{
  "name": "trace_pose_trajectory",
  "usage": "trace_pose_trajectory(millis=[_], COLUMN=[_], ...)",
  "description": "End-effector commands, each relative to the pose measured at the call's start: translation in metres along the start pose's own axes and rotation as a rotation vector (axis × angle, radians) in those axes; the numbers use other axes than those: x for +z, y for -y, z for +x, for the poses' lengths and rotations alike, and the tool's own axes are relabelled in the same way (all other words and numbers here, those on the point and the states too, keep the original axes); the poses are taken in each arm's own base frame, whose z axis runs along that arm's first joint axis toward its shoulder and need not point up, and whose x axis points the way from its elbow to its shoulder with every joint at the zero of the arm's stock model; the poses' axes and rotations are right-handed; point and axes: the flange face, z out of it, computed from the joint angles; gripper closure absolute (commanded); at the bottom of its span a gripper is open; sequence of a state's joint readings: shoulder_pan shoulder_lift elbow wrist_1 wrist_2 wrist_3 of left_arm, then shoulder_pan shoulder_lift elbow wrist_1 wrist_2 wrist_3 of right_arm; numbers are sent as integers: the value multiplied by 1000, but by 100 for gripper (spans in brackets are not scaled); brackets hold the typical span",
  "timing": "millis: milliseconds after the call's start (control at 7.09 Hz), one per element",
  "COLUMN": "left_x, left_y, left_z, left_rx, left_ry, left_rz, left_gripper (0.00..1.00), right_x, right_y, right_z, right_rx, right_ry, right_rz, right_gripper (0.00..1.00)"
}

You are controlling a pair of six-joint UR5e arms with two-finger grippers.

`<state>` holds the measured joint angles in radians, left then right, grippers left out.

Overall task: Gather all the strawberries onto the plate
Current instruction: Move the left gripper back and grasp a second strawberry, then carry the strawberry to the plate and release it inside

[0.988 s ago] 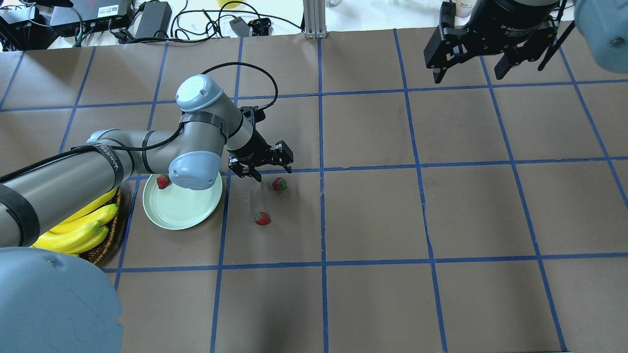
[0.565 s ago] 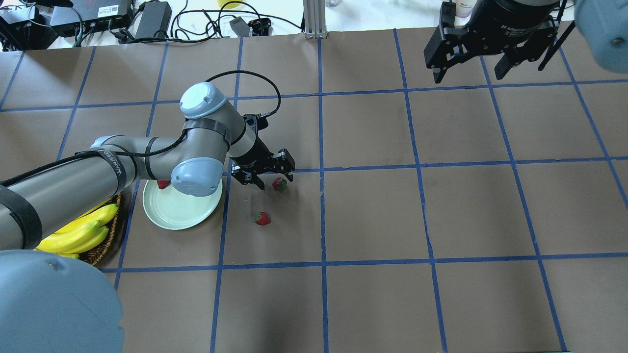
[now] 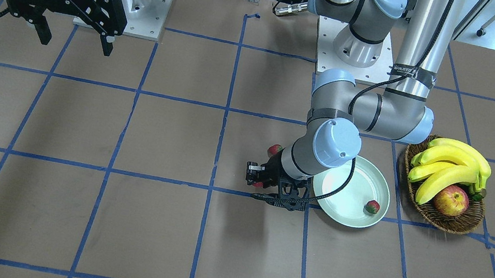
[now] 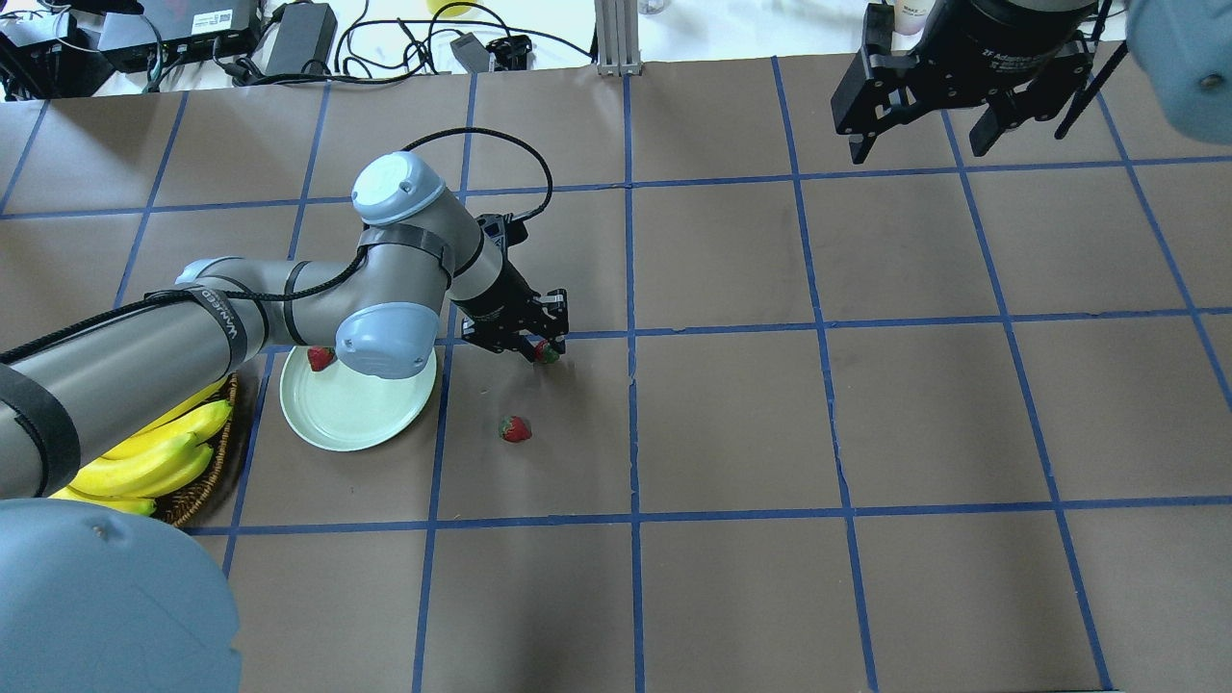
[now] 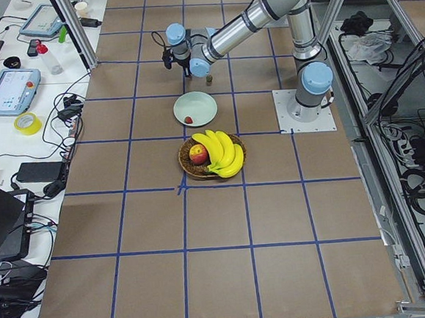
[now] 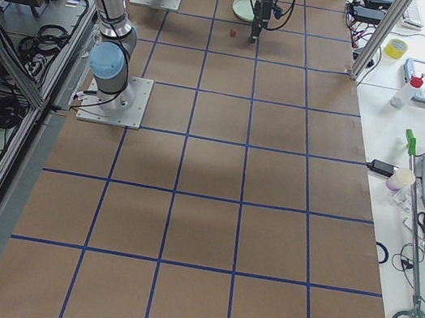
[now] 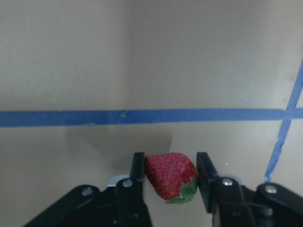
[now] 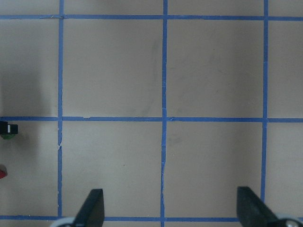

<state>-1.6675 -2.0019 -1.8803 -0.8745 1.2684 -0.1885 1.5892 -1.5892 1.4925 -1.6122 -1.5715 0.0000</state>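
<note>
One strawberry (image 4: 320, 358) lies at the plate (image 4: 358, 421) rim. Just right, the left gripper (image 7: 170, 163) has closed its jaws and now pinches the second strawberry (image 7: 169, 177) on the table, so lifting seems next. The third strawberry (image 4: 515, 429) lies nearby, and the right gripper (image 4: 919, 151) hangs spread, empty.

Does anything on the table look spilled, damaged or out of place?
Nothing stands out. One strawberry sits on the plate, the left gripper pinches a second strawberry, and a third strawberry lies loose on the table.
</note>
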Motion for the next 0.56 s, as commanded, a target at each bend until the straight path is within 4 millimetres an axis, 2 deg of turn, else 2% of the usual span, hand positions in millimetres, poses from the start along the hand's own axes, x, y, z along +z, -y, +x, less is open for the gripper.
trace_pose_trajectory(millis=[0,141,282,423], left_x=[-59,-103,-133,-145], left_y=[26,42,51,56], left_z=[0,-15,-44,-85], left_rx=[-9,-37,-49,15], left_ry=[62,201,239,282], left_rz=[39,40,27,12], left_gripper=[100,100,100,100], right_x=[0,0,0,0], right_y=[0,0,0,0], right_z=[0,0,0,0], right_rx=[0,0,0,0], right_ry=[1,1,1,-1], right_rz=[0,0,0,0], right_gripper=[0,0,0,0])
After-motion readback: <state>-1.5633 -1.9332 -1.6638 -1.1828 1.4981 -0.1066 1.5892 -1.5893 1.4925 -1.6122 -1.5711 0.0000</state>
